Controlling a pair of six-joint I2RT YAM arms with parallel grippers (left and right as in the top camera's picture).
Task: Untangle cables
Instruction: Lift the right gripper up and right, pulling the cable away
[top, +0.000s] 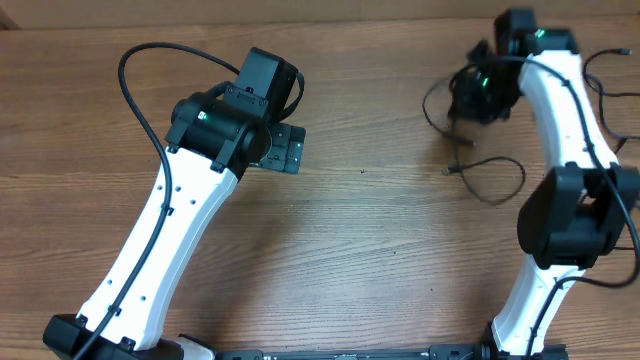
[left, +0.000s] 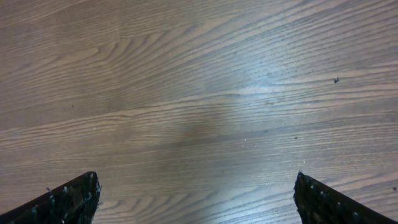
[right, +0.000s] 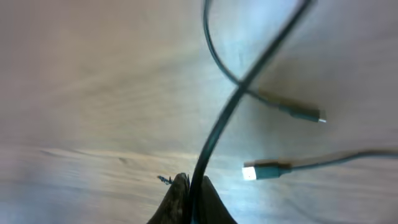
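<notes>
Thin black cables (top: 482, 161) lie in loose loops at the table's far right, and one small plug (top: 450, 170) points left. My right gripper (top: 468, 100) hovers over them. In the right wrist view its fingers (right: 191, 190) are shut on one black cable (right: 224, 118), which rises between the tips. That strand crosses over another one. Two plug ends, one (right: 308, 114) and another (right: 260, 170), hang beneath. My left gripper (top: 287, 150) is open and empty over bare wood at the centre left, away from the cables. Its fingertips (left: 196, 199) show wide apart.
The wooden table (top: 380, 230) runs across the whole view. The thicker black cables (top: 140, 110) of the robot arms run along the left arm and the right arm (top: 600, 120). More thin black cord (top: 612, 95) lies at the far right edge.
</notes>
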